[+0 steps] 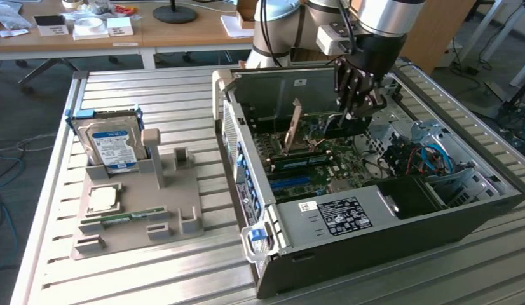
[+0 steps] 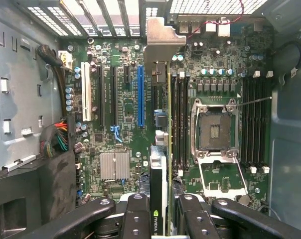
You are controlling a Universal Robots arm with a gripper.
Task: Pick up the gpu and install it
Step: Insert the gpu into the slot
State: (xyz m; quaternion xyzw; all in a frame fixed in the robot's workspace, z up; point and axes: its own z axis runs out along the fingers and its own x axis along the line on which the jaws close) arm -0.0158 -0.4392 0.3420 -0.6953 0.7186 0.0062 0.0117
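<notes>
A ribbed metal desk [image 1: 161, 89] carries two things. Near its edge on the exterior view's left sits a grey holder [image 1: 161, 194] with a silver hard drive [image 1: 110, 143] standing in it. Toward the edge on the exterior view's right lies an open computer case [image 1: 398, 254], its motherboard [image 2: 120, 124] facing up.

The robot arm reaches down into the case. The gripper [image 1: 361, 105] pinches the gpu [image 2: 158, 169] between its fingers [image 2: 135, 214] and holds the card on edge over the motherboard. The card's silvery bracket [image 2: 158, 37] points toward the case's rear wall.

In the wrist view the card runs between the long blue slot [image 2: 139, 94] and the black memory slots [image 2: 179, 119]. Whether its lower edge touches the board cannot be told.

Doing this step well likely means keeping the card upright and parallel to the blue slot. Its connector should sit centred over that slot, and the bracket should meet the rear opening cleanly. A tilted card could jam or strain the board.
</notes>
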